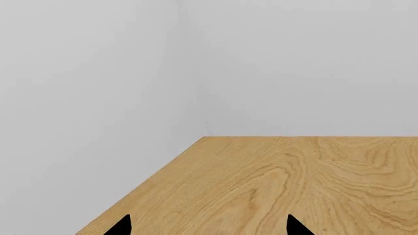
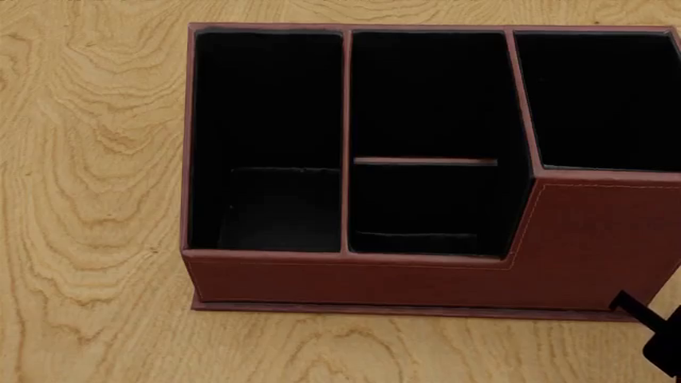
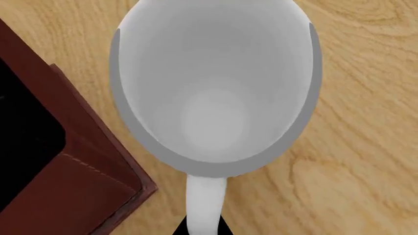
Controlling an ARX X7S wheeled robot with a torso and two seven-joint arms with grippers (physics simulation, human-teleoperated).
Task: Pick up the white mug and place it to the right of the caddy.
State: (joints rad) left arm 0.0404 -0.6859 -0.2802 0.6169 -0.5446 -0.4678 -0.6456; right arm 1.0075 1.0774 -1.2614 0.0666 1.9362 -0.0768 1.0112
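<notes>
Beside the caddy's (image 3: 58, 161) outer wall, over bare wooden counter (image 3: 365, 147), the white mug (image 3: 212, 98) fills the right wrist view, mouth up toward the camera and its handle running down to the picture's lower edge, where dark tips of the right tool (image 3: 203, 229) flank it. The tool appears to be clenched on the white mug by the handle, though so little of it shows that you should treat that as likely rather than certain. You cannot tell from this angle whether the base already rests on the wood or hangs above it.

To do the placing well, keep the mug upright and come straight down, holding the gap to the caddy's corner (it looks narrow on the handle side). Release only once the base is seated, then back away along the handle's line so you do not nudge it toward the leather wall.

The head view gives you the caddy's black compartments and its taller section at the right, with only a dark scrap of the right arm at the lower right corner; the mug does not show there at all. The left wrist view shows the left tool (image 1: 207, 227) with its tips spread apart and nothing between them, over a counter corner by the walls, away from the work.
</notes>
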